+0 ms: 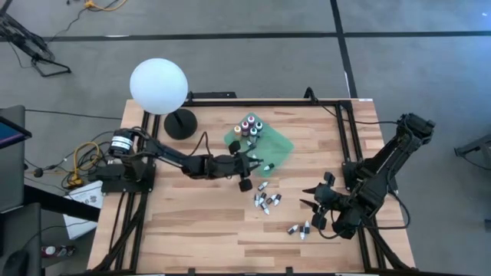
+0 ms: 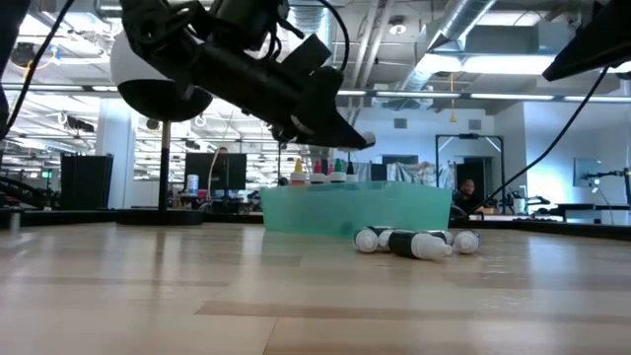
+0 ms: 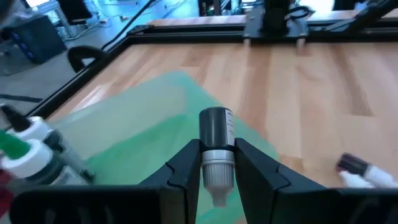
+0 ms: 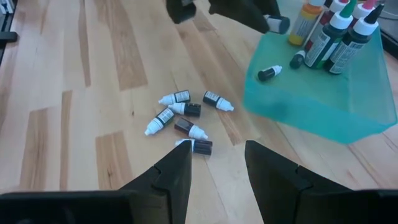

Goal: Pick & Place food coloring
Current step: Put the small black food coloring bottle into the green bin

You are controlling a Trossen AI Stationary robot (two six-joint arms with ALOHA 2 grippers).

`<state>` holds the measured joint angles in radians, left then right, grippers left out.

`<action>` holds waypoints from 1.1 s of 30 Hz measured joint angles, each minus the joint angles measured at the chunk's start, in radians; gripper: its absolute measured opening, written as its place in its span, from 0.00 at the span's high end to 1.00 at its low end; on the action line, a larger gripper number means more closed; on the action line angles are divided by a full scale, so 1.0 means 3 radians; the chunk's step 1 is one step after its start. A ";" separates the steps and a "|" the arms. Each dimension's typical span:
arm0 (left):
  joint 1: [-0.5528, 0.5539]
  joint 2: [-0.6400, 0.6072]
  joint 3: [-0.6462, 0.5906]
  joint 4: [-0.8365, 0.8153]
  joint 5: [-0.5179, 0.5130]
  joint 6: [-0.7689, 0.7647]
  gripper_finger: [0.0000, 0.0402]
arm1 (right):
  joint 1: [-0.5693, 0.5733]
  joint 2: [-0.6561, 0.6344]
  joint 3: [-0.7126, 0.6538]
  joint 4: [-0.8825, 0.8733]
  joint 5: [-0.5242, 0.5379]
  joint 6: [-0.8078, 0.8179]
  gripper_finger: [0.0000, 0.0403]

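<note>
Left pincer (image 3: 217,165) clamping dark bottle (image 3: 215,140), over tray (image 3: 137,124)

Light wood surface (image 1: 184,230): green tray (image 1: 278,147) upper middle, loose food coloring bottles (image 1: 265,202) scattered centre and lower right.

- 1 green tray (image 1: 276,147)
- about 6 food coloring bottles (image 1: 248,127) upright on tray, at its 10 o'clock corner
- 2 bottles (image 4: 270,72) lying on tray
- 1 dark bottle (image 3: 216,152) pinched in left gripper (image 3: 217,169)
- 6 loose bottles (image 4: 185,115) clustered at table centre
- about 3 more (image 1: 299,228) at 5 o'clock
- 2 arms
- 1 white globe lamp (image 1: 159,87)
</note>
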<state>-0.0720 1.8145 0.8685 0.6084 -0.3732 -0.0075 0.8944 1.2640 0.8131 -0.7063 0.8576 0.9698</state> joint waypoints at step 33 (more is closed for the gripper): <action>0.0269 0.0067 0.0001 -0.0093 0.0072 -0.0028 0.76 | 0.0000 0.0000 0.0000 0.0013 0.0014 -0.0001 0.64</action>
<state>0.0086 1.8347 0.8688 0.5804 -0.3515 -0.0158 0.8944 1.2640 0.8131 -0.7025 0.8620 0.9695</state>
